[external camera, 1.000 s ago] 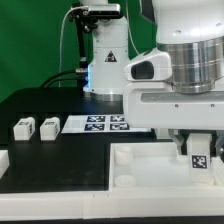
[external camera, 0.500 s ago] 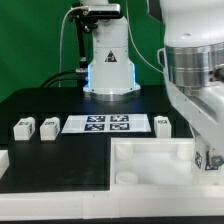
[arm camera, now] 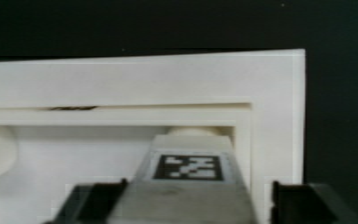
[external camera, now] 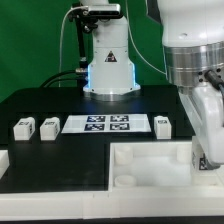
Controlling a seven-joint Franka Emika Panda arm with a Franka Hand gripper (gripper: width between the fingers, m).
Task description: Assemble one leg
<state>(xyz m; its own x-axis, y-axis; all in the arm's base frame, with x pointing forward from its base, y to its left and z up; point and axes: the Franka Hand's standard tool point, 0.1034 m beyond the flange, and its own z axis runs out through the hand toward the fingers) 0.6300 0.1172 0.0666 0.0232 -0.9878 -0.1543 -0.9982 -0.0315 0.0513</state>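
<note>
My gripper hangs at the exterior view's right, low over the near right corner of the large white tray-like piece. It is open around a white leg, whose black-and-white tag faces the wrist camera. The dark fingers sit on either side of the leg. The leg's far end reaches the tray's corner by its raised rim. In the exterior view the leg is mostly hidden by the hand. Three more legs lie on the black table: two at the left and one at the right.
The marker board lies flat between the loose legs. A white robot base with a blue light stands at the back. A small white part sits at the left edge.
The arm has swung to the exterior view's right and turned, the leg staying at the tray's right corner. The leg by the marker board's right end has come into sight.
</note>
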